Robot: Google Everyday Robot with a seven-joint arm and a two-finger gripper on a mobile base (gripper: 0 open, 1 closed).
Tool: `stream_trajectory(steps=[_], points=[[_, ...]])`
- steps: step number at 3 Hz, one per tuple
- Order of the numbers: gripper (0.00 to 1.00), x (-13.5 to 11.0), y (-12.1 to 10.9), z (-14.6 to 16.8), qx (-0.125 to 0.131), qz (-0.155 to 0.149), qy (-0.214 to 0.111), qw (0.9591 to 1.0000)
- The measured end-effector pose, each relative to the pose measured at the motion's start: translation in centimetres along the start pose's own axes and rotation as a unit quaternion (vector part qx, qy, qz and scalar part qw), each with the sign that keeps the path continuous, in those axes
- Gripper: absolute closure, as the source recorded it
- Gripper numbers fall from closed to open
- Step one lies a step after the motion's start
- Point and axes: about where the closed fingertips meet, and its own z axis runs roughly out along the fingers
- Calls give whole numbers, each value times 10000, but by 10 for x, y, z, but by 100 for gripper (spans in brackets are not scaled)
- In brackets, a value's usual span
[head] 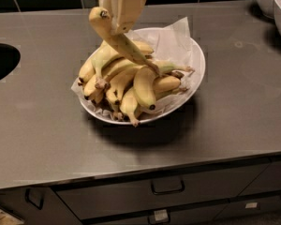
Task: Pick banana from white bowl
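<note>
Hanging over the white bowl [197,74], the gripper [118,11] has its jaws clamped on the banana [126,46] near its dark tip, so the stem end droops slantwise toward the heaped bananas [143,86] below.

Hand [116,18] sits at top edge of view, left of centre. Two flat slab-like fingers [129,6], cream to pale tan, with squared ends. Near finger shows a broad plain matte face. Wrist is cut off by the frame.
</note>
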Motion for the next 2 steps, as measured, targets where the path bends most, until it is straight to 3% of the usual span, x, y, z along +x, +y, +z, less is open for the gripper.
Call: stream_trajectory(steps=[2], points=[[100,-19,-24,-24,435,-16,263,9987]])
